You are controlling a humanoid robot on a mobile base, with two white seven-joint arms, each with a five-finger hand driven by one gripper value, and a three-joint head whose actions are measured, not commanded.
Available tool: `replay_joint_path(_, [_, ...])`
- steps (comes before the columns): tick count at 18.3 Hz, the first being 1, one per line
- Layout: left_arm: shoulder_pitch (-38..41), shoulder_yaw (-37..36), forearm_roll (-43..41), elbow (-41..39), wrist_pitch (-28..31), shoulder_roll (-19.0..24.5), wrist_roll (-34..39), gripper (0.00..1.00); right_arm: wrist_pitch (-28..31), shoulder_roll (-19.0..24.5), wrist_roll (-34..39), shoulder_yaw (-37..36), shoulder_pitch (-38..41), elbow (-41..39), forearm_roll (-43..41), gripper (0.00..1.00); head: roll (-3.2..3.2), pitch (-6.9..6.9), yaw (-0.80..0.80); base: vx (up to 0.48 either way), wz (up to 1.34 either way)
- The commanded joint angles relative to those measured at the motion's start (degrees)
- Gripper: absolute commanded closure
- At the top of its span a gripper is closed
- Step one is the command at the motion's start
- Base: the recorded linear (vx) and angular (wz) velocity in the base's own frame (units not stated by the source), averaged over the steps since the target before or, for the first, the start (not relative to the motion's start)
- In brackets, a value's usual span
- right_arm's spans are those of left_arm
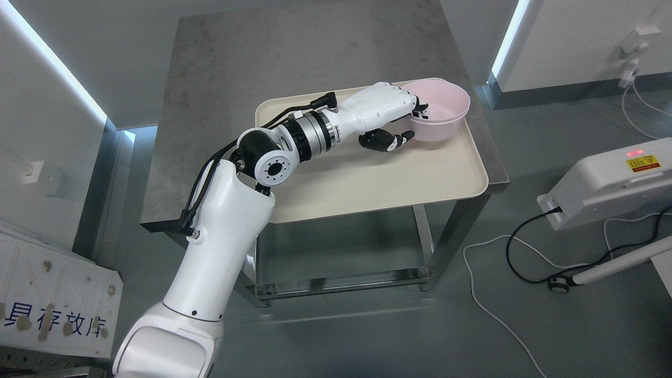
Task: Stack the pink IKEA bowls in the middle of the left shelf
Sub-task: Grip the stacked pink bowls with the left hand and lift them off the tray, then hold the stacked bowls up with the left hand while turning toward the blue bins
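A grey metal surface (pixel 294 68) stands on a steel frame over a glossy floor, carrying a cream tray (pixel 367 184) that overhangs its near edge. The robot's left arm (pixel 220 247) rises from the lower left of the head view and reaches across the tray to its far right corner. There sits a single pink bowl (pixel 446 113), upright, on the tray's rim area. The left hand (pixel 396 118) is clasped on the bowl's near wall: its fingers (pixel 420 107) hook over the rim into the bowl, while the dark-tipped thumb (pixel 388 140) presses from outside, low on the wall. Whether the bowl is lifted clear of the tray or resting on it cannot be told. The right arm does not appear. No shelf shows here, and no second bowl is visible. By this evidence the task is at an early stage: one bowl is grasped at the pick-up point, while carrying it to the left shelf's middle level and stacking it there remain to be done.
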Motion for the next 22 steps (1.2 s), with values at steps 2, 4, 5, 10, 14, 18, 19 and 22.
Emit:
replay_joint_path(2, [0.8, 17.8, 13.1, -6.6, -8.2, 1.0, -4.8, 0.98, 0.0, -1.0, 0.0, 0.0, 0.0, 0.0, 0.0, 0.0, 0.0, 0.0, 0.0, 0.0, 0.0])
replay_joint_path(4, [2.9, 20.2, 14.3, -7.8, -12.5, 1.0, -5.7, 0.98, 0.0, -1.0, 0.0, 0.0, 0.0, 0.0, 0.0, 0.0, 0.0, 0.0, 0.0, 0.0, 0.0])
replay_joint_path(5, [4.3, 20.3, 15.0, -8.9, -14.2, 1.0, -5.7, 0.98, 0.0, -1.0, 0.0, 0.0, 0.0, 0.0, 0.0, 0.0, 0.0, 0.0, 0.0, 0.0, 0.0])
replay_joint_path(10, [13.4, 21.4, 16.8, -11.3, -19.0, 1.0, -5.5, 0.97, 0.0, -1.0, 0.0, 0.0, 0.0, 0.0, 0.0, 0.0, 0.0, 0.0, 0.0, 0.0, 0.0])
replay_joint_path(14, [14.1, 23.4, 20.7, -11.9, -19.0, 1.0, -5.7, 0.96, 0.0, -1.0, 0.0, 0.0, 0.0, 0.0, 0.0, 0.0, 0.0, 0.0, 0.0, 0.0, 0.0])
replay_joint_path(18, [14.2, 23.0, 23.5, -11.9, -19.0, 1.0, -5.7, 0.95, 0.0, -1.0, 0.0, 0.0, 0.1, 0.0, 0.0, 0.0, 0.0, 0.0, 0.0, -0.006, 0.0])
replay_joint_path(19, [14.6, 22.7, 23.6, -12.0, -19.0, 1.0, -5.8, 0.95, 0.0, -1.0, 0.0, 0.0, 0.0, 0.0, 0.0, 0.0, 0.0, 0.0, 0.0, -0.022, 0.0])
replay_joint_path(22, [15.6, 22.4, 26.1, -12.0, -19.0, 1.0, -6.4, 0.94, 0.0, -1.0, 0.0, 0.0, 0.0, 0.0, -0.1, 0.0, 0.0, 0.0, 0.0, -0.061, 0.0])
